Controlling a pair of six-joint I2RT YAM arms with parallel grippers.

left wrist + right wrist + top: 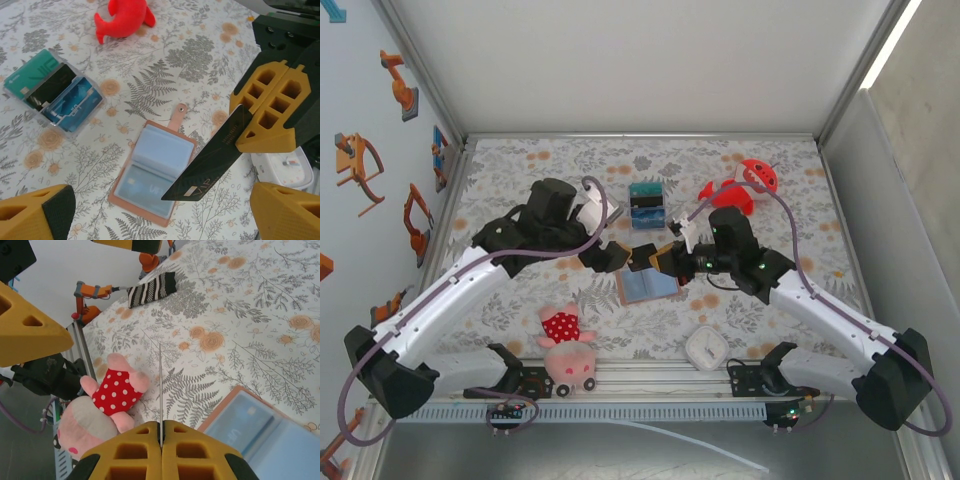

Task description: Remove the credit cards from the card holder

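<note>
One pale card [142, 188] sits pocketed in the open card holder [159, 149] on the surface [200, 55]; right gripper [161, 434], clenched, pinches a dark credit card [212, 160] raised near it; left gripper [612, 256] gapes, empty.

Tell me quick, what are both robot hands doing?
Left gripper: open, holding nothing.
Right gripper: shut on a dark credit card.

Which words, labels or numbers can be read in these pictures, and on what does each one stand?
"VIP": on the dark card clamped in the right gripper.
"VIP": on the teal section of the striped box.
"VIP", faint: on the pale card in the open card holder.
Small print on the dark card: too small to read.
</note>
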